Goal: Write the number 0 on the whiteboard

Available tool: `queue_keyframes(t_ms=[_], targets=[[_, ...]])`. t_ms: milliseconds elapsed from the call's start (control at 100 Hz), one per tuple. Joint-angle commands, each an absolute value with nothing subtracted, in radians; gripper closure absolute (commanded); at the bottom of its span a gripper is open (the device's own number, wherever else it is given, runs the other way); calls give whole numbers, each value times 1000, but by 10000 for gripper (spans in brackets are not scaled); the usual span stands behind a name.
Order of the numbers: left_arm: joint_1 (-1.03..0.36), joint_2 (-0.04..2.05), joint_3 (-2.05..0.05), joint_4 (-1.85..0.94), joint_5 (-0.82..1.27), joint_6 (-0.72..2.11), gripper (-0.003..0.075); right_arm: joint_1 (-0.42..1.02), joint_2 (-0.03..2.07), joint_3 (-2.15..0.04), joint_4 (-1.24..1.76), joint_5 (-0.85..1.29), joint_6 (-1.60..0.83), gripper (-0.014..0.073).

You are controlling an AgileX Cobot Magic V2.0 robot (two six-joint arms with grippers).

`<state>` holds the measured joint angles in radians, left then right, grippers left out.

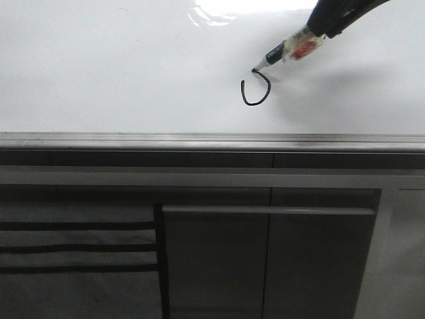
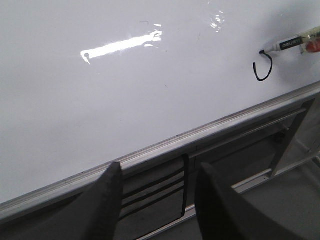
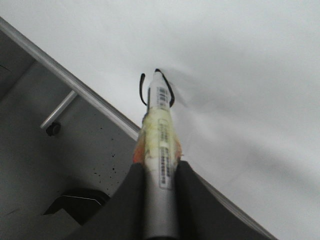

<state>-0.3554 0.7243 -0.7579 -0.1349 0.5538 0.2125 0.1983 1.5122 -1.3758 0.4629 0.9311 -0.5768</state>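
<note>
R gripper (image 3: 159, 182) clamps marker (image 1: 292, 52), tip on whiteboard (image 1: 119, 66) at unfinished black 0 (image 1: 255, 90), open top-left; L gripper (image 2: 157, 200) wide.

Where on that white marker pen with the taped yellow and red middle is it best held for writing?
On the rear barrel, as the right gripper does now: fingers close on the white marker pen from either side, behind the tape. The slim round body fits between them, and the black tip stays free on the glossy whiteboard at the unfinished black loop.

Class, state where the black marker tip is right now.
In the front view, the black marker tip touches the glossy whiteboard right of centre, atop the unfinished black loop.
</note>
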Motion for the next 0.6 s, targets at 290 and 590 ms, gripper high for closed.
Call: queue_keyframes(t_ms=[290, 590], targets=[[-352, 722, -780, -152, 483, 205, 405, 225, 1514, -1408, 454, 970, -572, 568], [-395, 725, -780, -180, 530, 335, 405, 227, 1213, -1307, 519, 969, -812, 568]])
